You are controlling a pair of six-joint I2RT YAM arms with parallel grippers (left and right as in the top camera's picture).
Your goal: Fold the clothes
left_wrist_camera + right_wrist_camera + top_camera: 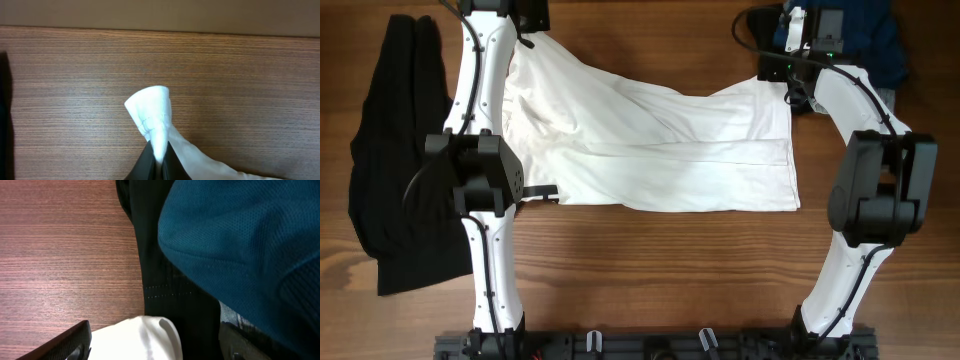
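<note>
White T-shirt (660, 150) corner tight in left tool (159, 162), plain only in wrist view; right tool (155, 341) wide.

You've got 4 garments: 1 white T-shirt (660, 150) at centre, 1 black garment (395, 170) at 9 o'clock, and at 1 o'clock a pile w/ 1 blue mesh piece (880, 40) plus 1 dark piece (165, 280) under it. Arms: 2, i.e. left arm (480, 170) approx 8 o'clock, right arm (880, 185) approx 4 o'clock. Grippers: 2, i.e. left gripper (158, 165), right gripper (155, 350). Table (650, 270): 1.
</note>
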